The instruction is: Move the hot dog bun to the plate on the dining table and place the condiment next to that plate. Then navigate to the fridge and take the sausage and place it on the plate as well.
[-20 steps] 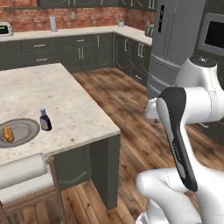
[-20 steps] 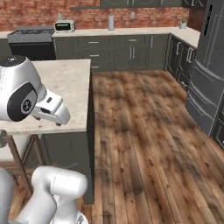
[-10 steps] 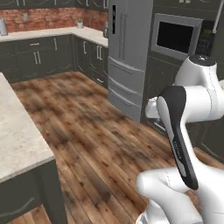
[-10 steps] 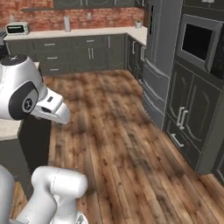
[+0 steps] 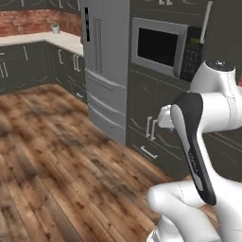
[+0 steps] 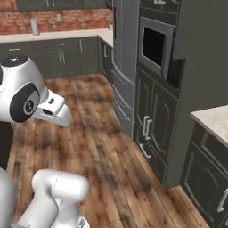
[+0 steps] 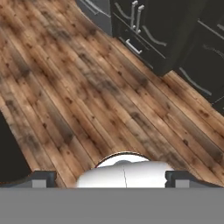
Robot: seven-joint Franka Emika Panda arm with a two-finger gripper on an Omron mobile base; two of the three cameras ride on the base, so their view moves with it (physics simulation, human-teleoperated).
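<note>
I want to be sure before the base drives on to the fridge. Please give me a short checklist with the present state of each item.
1. Fridge in sight ahead: ok, its grey doors are closed.
2. Wood floor between base and fridge free of obstacles: ok.
3. End effector empty: ok, the fingertips stand wide apart with nothing between them.
4. Arm tucked close to the base for driving: ok.
5. Near enough to reach the fridge handles: not ok, floor still lies between.
6. Sausage located: cannot tell, the doors hide the inside.
</note>
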